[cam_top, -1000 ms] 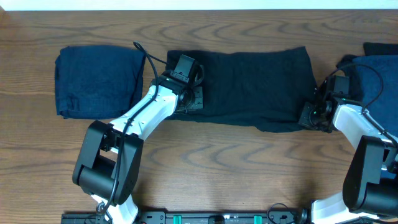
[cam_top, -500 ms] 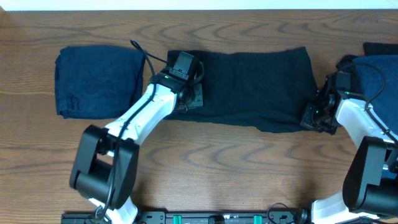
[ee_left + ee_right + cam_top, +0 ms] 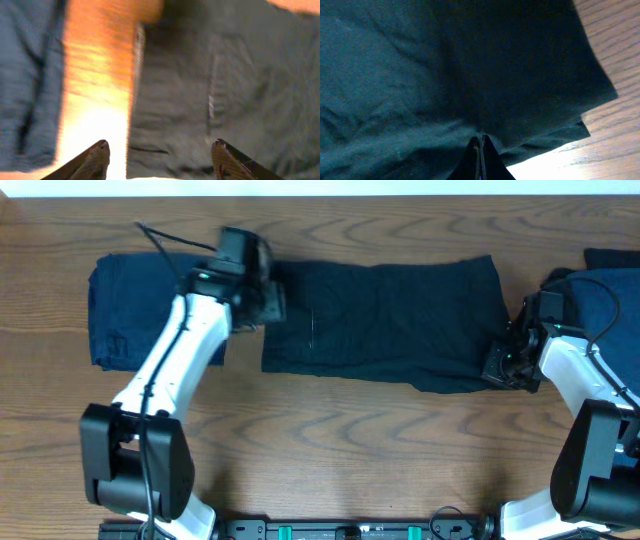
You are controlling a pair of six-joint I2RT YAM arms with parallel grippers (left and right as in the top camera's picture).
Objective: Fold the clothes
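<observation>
No text, label, brand, number or sign can be read on the clothes [image 3: 385,315] or the desk [image 3: 350,430]. A pale streak [image 3: 211,102] on the black cloth is too blurred to tell.

The clothes [image 3: 390,320] are soft, matt dark cloth; the table [image 3: 350,430] is smooth grained wood.

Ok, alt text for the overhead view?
Black garment lies flat on the table; left gripper open at its left edge, right gripper shut at its right corner. Folded navy garment far left, navy pile far right.
</observation>
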